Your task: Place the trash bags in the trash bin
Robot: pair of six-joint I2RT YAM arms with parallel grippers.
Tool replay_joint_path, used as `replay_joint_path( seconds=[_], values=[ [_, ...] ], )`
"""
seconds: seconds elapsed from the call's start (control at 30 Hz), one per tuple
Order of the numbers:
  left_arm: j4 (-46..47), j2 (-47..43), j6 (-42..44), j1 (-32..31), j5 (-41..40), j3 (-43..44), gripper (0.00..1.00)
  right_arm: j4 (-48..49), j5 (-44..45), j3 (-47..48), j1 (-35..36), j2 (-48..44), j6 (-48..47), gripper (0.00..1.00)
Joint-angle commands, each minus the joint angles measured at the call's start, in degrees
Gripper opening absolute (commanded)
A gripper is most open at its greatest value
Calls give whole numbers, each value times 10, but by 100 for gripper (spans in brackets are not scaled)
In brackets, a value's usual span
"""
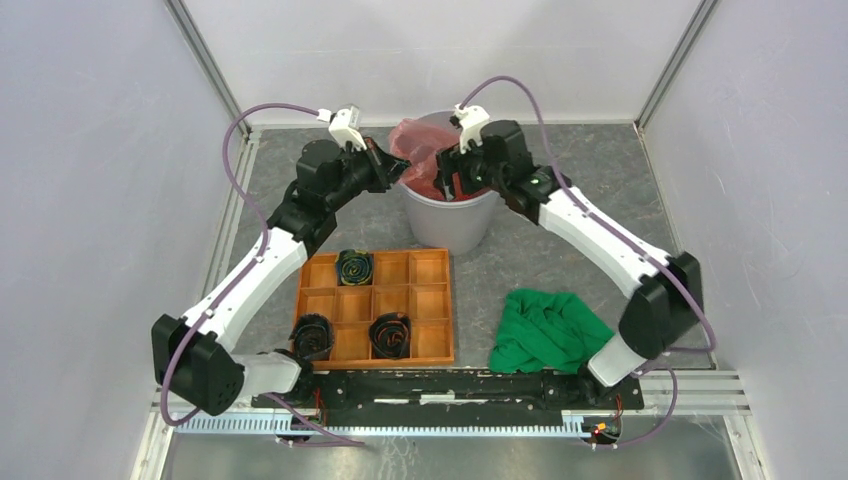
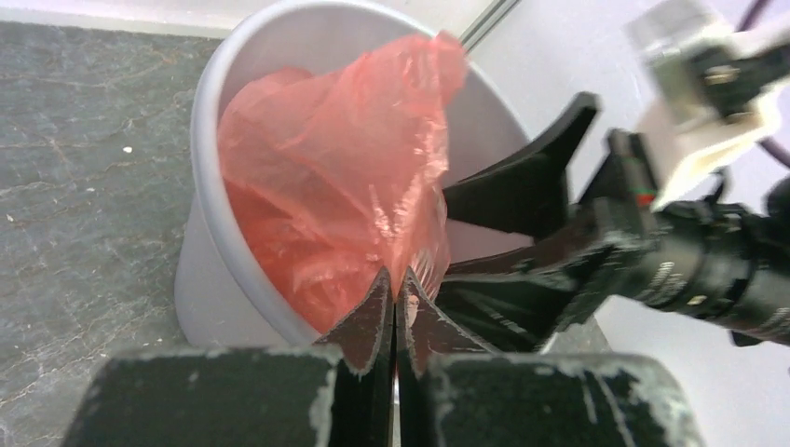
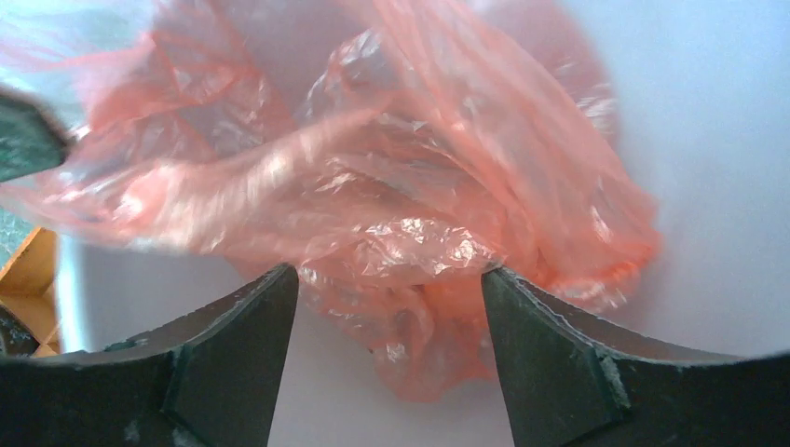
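Observation:
The red trash bag is bunched in the mouth of the light grey trash bin, partly rising above the rim. My left gripper is at the bin's left rim, shut on an edge of the bag; the bin shows around the film, and the gripper pinches it at the near rim. My right gripper is over the bin's right side, open, jaws wide apart above the crumpled bag inside the bin. In its own view the right gripper holds nothing.
An orange wooden compartment tray with dark rolled items lies in front of the bin. A green cloth lies to its right, near the right arm's base. The right gripper's fingers are close to my left gripper.

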Motion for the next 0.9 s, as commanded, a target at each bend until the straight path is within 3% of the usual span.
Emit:
replay_joint_path(
  seconds=[0.0, 0.13, 0.27, 0.4, 0.67, 0.87],
  values=[
    [7, -53, -16, 1, -6, 9, 2, -25, 60, -3, -4, -110, -52, 82],
    [5, -73, -17, 2, -38, 12, 2, -31, 97, -30, -6, -168, -69, 92],
    [2, -89, -17, 2, -55, 10, 2, -12, 91, -39, -16, -198, -20, 98],
    [1, -101, -13, 2, -67, -1, 2, 17, 65, -41, -23, -205, 22, 98],
    [-48, -128, 6, 3, -87, -18, 2, -3, -73, -50, -26, -202, 23, 98],
    [-56, -139, 8, 3, -83, -27, 2, -1, -8, -79, -41, -245, 50, 98]
  ],
)
